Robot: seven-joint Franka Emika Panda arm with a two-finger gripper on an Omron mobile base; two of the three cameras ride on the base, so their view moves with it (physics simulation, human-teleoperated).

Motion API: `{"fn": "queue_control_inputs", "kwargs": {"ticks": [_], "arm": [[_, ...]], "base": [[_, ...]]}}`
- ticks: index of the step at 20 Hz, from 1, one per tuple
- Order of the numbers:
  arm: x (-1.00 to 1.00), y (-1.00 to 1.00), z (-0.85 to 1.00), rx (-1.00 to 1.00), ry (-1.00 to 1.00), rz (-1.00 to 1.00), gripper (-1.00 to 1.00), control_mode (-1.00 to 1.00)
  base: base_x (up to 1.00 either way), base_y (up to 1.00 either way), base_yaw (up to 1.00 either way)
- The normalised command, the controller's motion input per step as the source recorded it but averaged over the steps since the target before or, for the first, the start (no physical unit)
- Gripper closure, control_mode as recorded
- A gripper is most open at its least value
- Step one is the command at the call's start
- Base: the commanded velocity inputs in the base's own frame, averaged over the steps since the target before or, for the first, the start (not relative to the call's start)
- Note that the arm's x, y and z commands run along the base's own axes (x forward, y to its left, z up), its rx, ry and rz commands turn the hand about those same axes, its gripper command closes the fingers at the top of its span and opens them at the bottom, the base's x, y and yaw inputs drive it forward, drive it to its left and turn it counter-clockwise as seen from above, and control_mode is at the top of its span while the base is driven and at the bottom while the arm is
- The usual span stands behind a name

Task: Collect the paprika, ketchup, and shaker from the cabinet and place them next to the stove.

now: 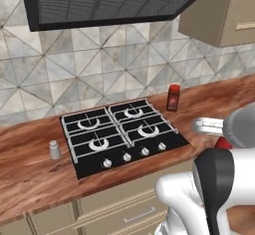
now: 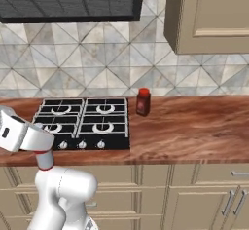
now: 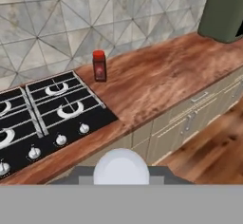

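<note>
Counting: one paprika [image 1: 173,97], one shaker [image 1: 55,150] flanking stove [image 1: 122,134]; end effector closed.

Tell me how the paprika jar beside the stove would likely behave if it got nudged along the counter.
The paprika jar stands upright on the wooden counter, taller than it is wide, so a push near its red cap would probably tip it. Its squarish body suggests it would slide or topple rather than roll. It looks rigid, and it stands close to the stove, whose raised edge might catch it.
</note>
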Motion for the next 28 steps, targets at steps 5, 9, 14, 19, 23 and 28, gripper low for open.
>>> {"fn": "queue_control_inputs", "kwargs": {"ticks": [5, 9, 14, 19, 23, 28], "arm": [[0.04, -0.1, 0.02, 0.0, 0.02, 0.05, 1.0, -1.0], [0.24, -0.5, 0.04, 0.0, 0.12, 0.27, 1.0, -1.0], [0.28, -0.47, 0.0, 0.0, 0.09, 0.28, 1.0, -1.0], [0.26, -0.33, -0.01, 0.0, 0.01, 0.28, 1.0, -1.0], [0.21, -0.23, -0.09, 0.0, -0.03, 0.28, 1.0, -1.0], [0.23, -0.11, -0.22, 0.0, -0.14, 0.31, 1.0, -1.0]], "base": [[0.26, -0.34, 0.21], [0.0, 0.0, 0.0], [0.0, 0.0, 0.0], [0.0, 0.0, 0.0], [0.0, 0.0, 0.0], [0.0, 0.0, 0.0]]}}
